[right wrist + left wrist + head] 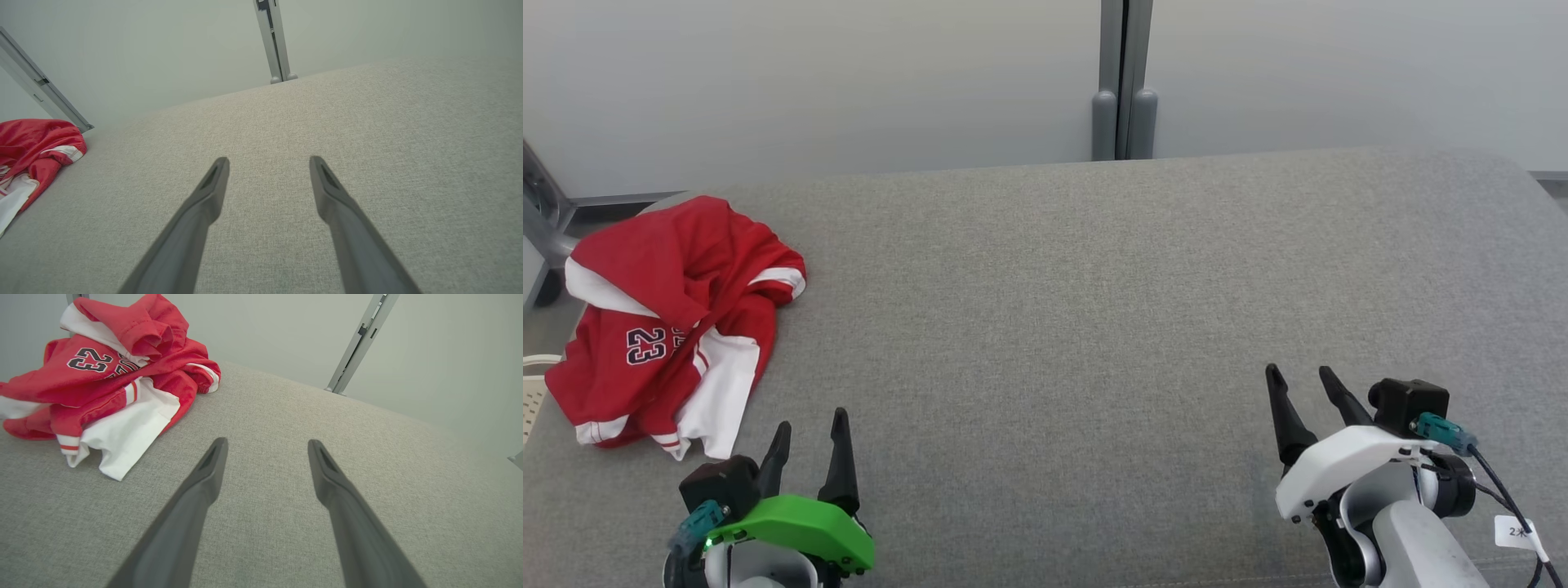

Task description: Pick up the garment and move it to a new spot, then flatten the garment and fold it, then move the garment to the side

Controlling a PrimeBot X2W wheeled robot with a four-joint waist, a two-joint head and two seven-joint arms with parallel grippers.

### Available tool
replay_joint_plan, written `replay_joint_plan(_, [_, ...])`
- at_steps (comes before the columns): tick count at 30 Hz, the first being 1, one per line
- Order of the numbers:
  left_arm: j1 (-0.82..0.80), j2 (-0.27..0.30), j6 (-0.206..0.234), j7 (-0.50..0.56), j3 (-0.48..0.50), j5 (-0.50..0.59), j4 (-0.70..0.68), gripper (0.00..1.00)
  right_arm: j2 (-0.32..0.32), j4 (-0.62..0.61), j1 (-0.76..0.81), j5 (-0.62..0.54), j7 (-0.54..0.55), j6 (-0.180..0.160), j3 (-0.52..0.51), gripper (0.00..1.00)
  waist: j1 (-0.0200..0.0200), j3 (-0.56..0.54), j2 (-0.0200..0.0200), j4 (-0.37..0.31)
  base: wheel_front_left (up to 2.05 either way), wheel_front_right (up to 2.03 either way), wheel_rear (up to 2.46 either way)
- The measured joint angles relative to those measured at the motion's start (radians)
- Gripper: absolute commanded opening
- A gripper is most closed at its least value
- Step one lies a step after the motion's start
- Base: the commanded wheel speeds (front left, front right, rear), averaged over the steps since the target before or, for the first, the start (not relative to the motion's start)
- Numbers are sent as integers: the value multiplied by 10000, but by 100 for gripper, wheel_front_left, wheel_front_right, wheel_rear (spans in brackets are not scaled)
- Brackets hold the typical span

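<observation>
Red/white garment (674, 327), no. 23, crumpled at far-left of grey padded surface (1094, 327). L gripper (809, 433) & R gripper (1303, 384): fingers spread wide, empty, both apart from garment.

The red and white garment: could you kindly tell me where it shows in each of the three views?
Head view: garment at the left edge, ahead-left of the left pincer.
Left wrist view: garment at the upper left.
Right wrist view: garment at the left edge, partly cut off.
Shared landmark: the grey upright post behind the grey surface.
</observation>
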Motion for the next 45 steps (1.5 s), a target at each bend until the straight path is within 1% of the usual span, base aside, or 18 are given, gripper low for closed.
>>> replay_joint_plan(9, [-60,38,15,-148,-176,362,113,100,-10,67,-65,-485,-86,0,142,100,0,-38,0,-12,0,0,0])
replay_joint_plan(20, [-115,104,171,-245,-393,848,194,100,-19,201,-123,-1114,-203,0,192,100,0,-70,0,16,0,0,0])
replay_joint_plan(35, [-118,167,236,-230,-453,744,182,100,-21,228,-125,-1078,-201,0,205,100,0,-62,0,37,0,0,0])
replay_joint_plan(40, [-154,173,268,-213,-491,690,198,100,-25,198,-121,-1076,-201,2,174,100,0,-58,0,215,0,0,0])
replay_joint_plan(45, [-191,176,274,-201,-541,644,207,100,-25,190,-103,-1005,-201,2,167,100,0,-75,0,575,0,0,0])
